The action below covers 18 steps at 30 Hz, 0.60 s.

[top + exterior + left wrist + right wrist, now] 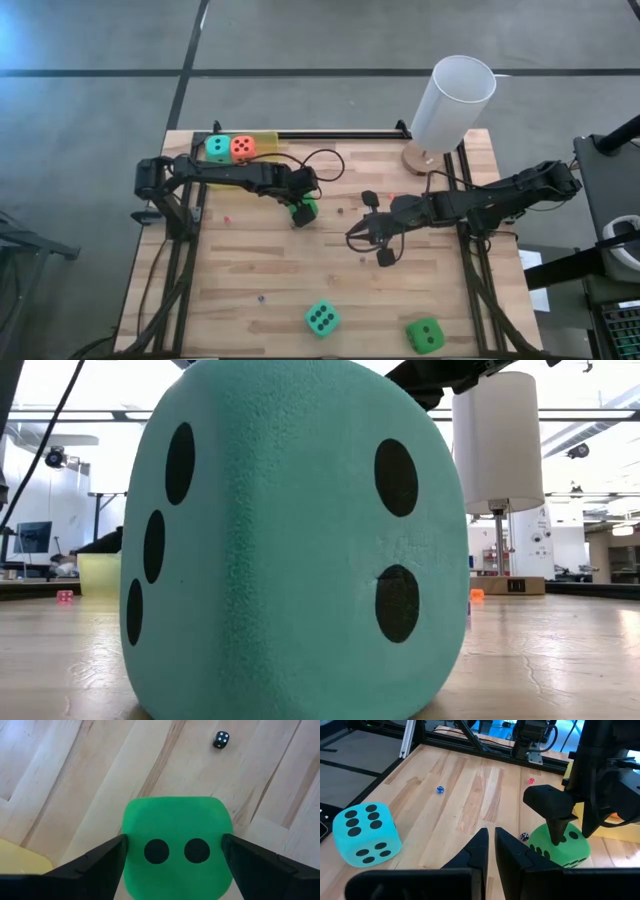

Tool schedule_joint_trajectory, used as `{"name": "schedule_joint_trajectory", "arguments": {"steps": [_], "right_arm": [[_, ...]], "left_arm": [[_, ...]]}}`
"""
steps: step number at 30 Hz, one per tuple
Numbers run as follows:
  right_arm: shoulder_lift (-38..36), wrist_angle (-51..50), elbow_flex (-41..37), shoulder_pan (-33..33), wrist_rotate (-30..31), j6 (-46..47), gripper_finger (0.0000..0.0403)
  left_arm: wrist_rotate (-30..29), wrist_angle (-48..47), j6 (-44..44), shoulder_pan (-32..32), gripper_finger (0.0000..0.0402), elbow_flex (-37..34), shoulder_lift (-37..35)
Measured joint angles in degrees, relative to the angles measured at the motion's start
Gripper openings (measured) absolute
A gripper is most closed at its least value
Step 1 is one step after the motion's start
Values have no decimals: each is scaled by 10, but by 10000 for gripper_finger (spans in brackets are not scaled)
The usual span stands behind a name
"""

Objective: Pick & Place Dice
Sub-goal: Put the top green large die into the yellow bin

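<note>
Five dice were in view. A teal die (217, 148) and an orange-red die (242, 148) already sat side by side in the translucent yellow tray (268, 139) at the table's far left edge, which suggests the tray was the drop point. A second teal die (321, 319) and a bright green die (425, 334) lay well apart from the tray near the front edge of the wooden table (250, 270); the teal one stood so near the low camera that it filled most of that view.

The left gripper (172, 852) was clamped on the remaining green die (177, 845), one finger against each opposite side face, the two-pip face turned toward the wrist camera. That side-on grip was probably chosen to keep the soft cube square and to stop it rotating in transit. The die was near the table's middle, just short of the tray; whether it was touching the boards could not be determined.

The right gripper (491, 851) waited close by at mid-table, fingers nearly together and holding nothing. Tiny stray dice, including a black one (221, 739), lay scattered on the boards.
</note>
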Motion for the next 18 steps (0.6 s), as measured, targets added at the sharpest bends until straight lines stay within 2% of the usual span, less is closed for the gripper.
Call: {"name": "schedule_joint_trajectory", "arguments": {"steps": [18], "right_arm": [[0, 0, 0, 0, 0, 0, 28]], "left_arm": [[0, 2, 0, 0, 332, 0, 0]]}}
